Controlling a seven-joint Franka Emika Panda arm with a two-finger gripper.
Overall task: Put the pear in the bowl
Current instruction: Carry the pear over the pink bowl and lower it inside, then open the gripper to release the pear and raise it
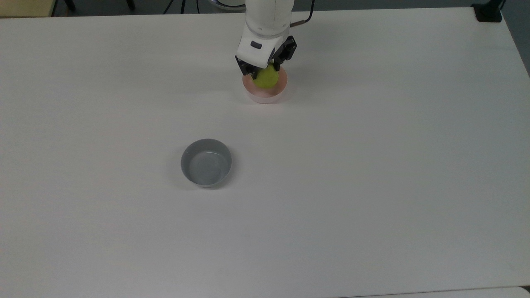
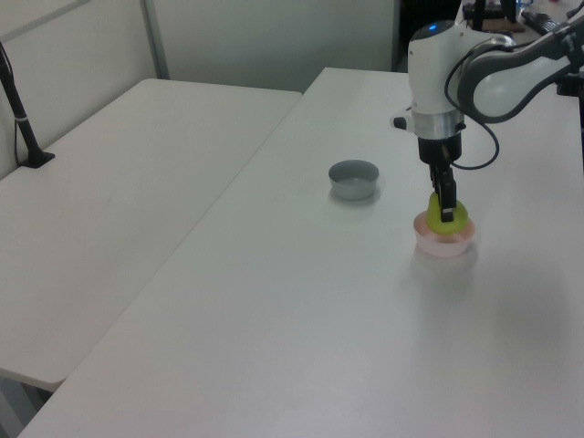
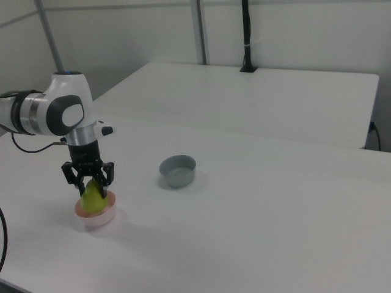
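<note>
Two bowls sit on the white table (image 1: 372,186), and the pink one (image 1: 265,96) is the landmark for everything else. The pear (image 1: 266,78) sits inside that pink bowl (image 2: 445,243), its yellow-green body rising above the rim, with the pink wall showing around its lower part in the right view (image 3: 95,215). The gripper (image 1: 265,70) stands straight over the bowl, its black fingers set fairly wide on the pear's upper part; in the right view the fingers (image 3: 99,178) flank the fruit (image 3: 92,198) on both sides. Whether the pear already rests on the bowl's floor I cannot tell, as the wall hides its base.

A grey bowl (image 1: 206,162) stands well apart from the pink one, toward the top view's lower left, open side up with nothing in it. In the left view it (image 2: 353,179) lies to the left of the pink bowl and slightly farther back. A second white table (image 2: 119,182) adjoins the first one, well away from the pink bowl, carrying a black clamped post (image 2: 23,119) at its far edge. The arm's white wrist (image 1: 267,20) covers the table just behind the pink bowl in the top view.
</note>
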